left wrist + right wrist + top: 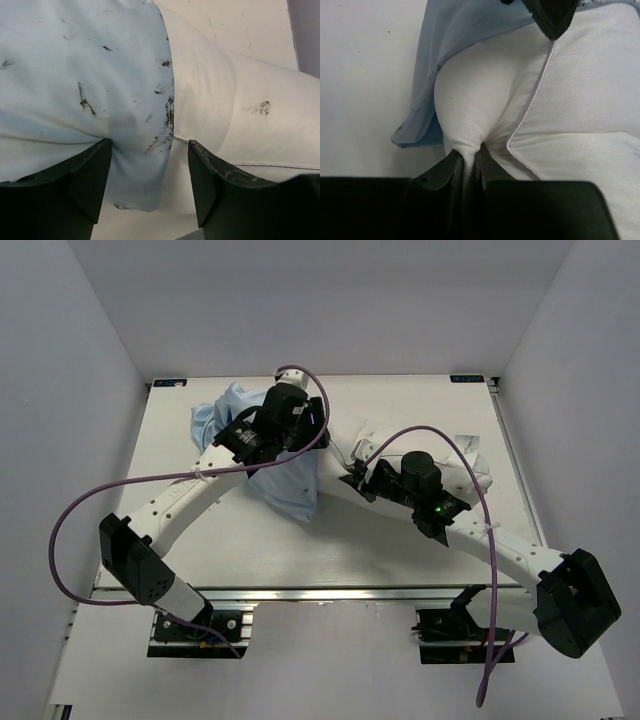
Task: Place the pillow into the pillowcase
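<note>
So the plump white pillow (580, 90) has a bunched fold pinched tight in the right jaws, and the wrinkly, smudgy light-blue pillowcase (75, 75) is over its other end, hem right between the spread-apart left jaws.

You are looking at two slim white-shelled arms, the left arm (188, 496) and the right arm (505, 549), each carrying blocky black joint housings (135, 558) and trailing a looping purple cable (55, 540). A tiny green light (437, 508) is glowing on the right wrist's black casing (420, 476), and the matte dark wedge-shaped fingers (85, 180) of the left gripper (150, 145) are showing pale scuffs along their edges.
</note>
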